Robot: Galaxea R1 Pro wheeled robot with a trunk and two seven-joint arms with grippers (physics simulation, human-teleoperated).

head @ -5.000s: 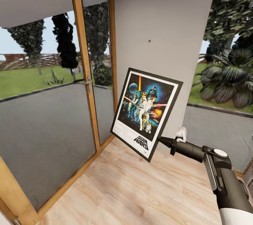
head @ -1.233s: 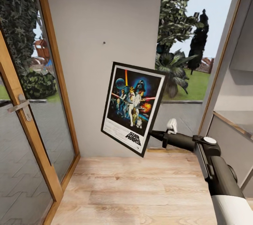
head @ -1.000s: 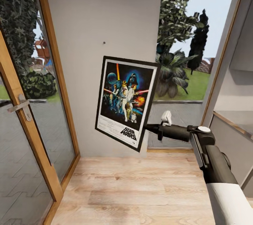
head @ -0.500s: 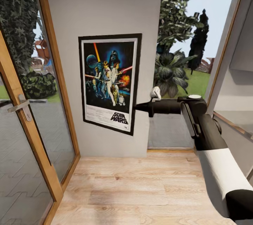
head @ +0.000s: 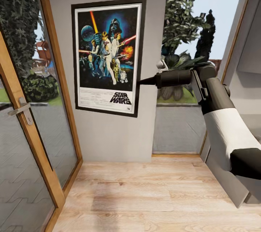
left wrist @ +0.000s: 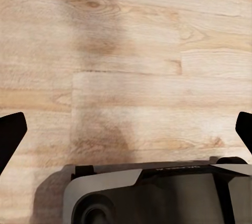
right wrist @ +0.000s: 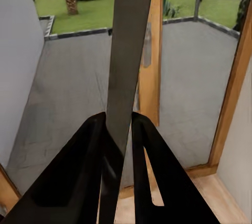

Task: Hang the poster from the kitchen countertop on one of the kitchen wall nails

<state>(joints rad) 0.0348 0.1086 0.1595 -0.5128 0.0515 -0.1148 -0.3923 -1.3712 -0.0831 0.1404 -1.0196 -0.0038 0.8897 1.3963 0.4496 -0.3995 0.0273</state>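
Observation:
The Star Wars poster (head: 107, 54) is held upright in front of the pale grey wall (head: 108, 137), between the glass door and the window. My right gripper (head: 139, 81) is shut on the poster's right edge, with the arm reaching in from the right. In the right wrist view the two black fingers (right wrist: 94, 145) clamp the poster's thin dark edge (right wrist: 131, 35). The wall nail is hidden behind the poster. The kitchen countertop is out of view. My left gripper (left wrist: 126, 129) hangs open over the wooden floor, its fingertips (left wrist: 10, 135) far apart.
A wood-framed glass door with a lever handle (head: 21, 108) stands at the left. A large window (head: 195, 43) onto the garden is at the right. Pale wooden floor (head: 145, 195) lies between me and the wall.
The right arm has raised the poster up and to the left, turning it from tilted to upright, still off the wall. The poster now covers the nail.

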